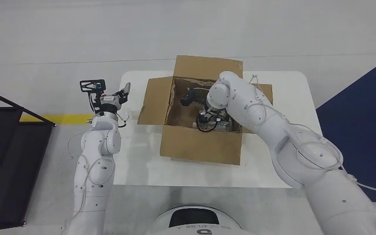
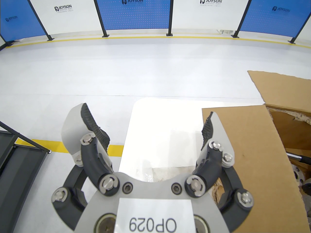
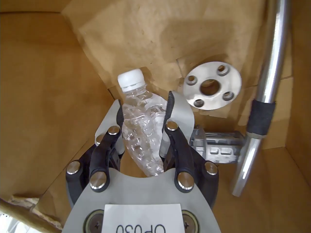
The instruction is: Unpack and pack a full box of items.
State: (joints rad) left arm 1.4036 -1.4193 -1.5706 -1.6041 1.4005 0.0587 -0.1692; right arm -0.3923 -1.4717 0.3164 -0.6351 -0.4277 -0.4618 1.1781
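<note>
Top view: open cardboard box [image 1: 200,147] on white table [image 1: 141,161], grey floor [image 1: 59,47].

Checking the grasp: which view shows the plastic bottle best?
Right wrist view: plastic bottle between the right gripper's closing fingers, cap clear. Top view: the arm partly covers it. Left wrist view faces the barriers.

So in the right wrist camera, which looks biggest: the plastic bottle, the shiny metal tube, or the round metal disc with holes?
1. shiny metal tube, longest by far.
2. plastic bottle, though between the right gripper's fingers nearest the camera, which may flatter it.
3. round metal disc, smallest.
</note>
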